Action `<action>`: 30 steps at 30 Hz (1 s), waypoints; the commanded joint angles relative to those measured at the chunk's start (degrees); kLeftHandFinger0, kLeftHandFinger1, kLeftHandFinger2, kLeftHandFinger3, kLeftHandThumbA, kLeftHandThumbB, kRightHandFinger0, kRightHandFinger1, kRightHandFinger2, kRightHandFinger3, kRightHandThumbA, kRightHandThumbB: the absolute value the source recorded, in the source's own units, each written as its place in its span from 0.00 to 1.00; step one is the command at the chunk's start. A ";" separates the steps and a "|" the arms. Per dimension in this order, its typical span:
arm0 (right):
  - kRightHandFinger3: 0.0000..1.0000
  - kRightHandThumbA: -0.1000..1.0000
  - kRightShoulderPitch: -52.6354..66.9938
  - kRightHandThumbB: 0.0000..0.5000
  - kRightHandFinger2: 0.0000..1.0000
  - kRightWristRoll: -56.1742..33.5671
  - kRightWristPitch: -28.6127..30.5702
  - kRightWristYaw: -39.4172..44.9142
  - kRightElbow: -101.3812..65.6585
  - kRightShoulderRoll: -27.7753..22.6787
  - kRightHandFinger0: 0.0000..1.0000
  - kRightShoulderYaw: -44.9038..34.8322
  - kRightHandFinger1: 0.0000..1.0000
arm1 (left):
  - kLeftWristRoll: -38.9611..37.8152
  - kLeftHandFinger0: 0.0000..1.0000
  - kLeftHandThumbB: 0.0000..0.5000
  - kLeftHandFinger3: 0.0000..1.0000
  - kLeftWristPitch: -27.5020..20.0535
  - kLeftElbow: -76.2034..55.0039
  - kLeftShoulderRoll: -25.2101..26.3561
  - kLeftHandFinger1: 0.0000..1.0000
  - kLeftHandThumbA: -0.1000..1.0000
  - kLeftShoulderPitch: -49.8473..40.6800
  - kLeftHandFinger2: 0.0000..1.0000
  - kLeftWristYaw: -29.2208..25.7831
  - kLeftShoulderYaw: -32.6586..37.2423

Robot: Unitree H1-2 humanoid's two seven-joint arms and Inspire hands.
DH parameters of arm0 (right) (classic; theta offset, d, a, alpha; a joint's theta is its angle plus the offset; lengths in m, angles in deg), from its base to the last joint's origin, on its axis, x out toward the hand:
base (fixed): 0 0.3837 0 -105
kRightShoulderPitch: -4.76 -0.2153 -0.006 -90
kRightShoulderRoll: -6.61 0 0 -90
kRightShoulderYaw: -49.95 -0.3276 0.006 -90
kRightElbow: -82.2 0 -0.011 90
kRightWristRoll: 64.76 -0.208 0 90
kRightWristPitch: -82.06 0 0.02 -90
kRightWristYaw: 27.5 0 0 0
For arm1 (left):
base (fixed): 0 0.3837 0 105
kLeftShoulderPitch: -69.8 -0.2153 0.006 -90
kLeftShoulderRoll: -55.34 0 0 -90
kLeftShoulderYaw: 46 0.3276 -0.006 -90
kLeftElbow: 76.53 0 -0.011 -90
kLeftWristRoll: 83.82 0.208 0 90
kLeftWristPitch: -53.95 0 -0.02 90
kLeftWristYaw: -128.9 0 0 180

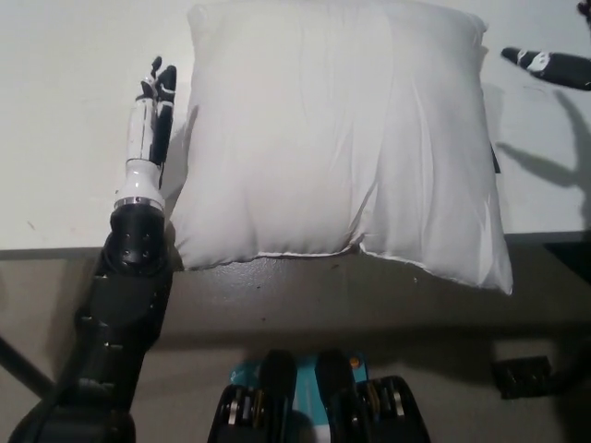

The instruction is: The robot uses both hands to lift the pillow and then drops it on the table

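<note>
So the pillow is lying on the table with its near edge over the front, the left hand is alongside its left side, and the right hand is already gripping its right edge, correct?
Not quite. In the head view the right hand is off to the pillow's right, apart from it, gripping nothing. The rest holds: the pillow lies on the table with its near edge past the front, and the left hand is alongside its left side.

Right hand (547,66): only the dark thumb and a bit of another finger show at the right edge, the rest is cut off; fingers' spread unreadable.
Left hand (152,115): seen edge-on beside the pillow, palm side hidden, grip unclear.
Pillow (337,138): top edge clipped by the frame.
Table (74,138): front edge partly covered by the pillow's overhanging corners.
</note>
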 commanded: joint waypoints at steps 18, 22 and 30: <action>1.00 1.00 -1.92 0.46 1.00 2.42 7.31 -5.88 20.24 8.00 1.00 4.27 1.00 | -2.28 1.00 0.20 1.00 -6.23 10.90 -1.67 1.00 1.00 7.78 1.00 -2.98 2.01; 1.00 1.00 -2.22 0.43 1.00 1.18 9.29 -5.78 24.83 9.40 1.00 3.66 1.00 | -1.96 1.00 0.18 1.00 -5.84 11.22 -2.51 1.00 1.00 7.18 1.00 -3.33 2.54; 1.00 1.00 -3.65 0.47 1.00 0.06 12.26 -5.83 28.37 10.41 1.00 3.09 1.00 | -1.76 1.00 0.17 1.00 -6.20 12.19 -3.15 1.00 1.00 7.00 1.00 -3.62 3.10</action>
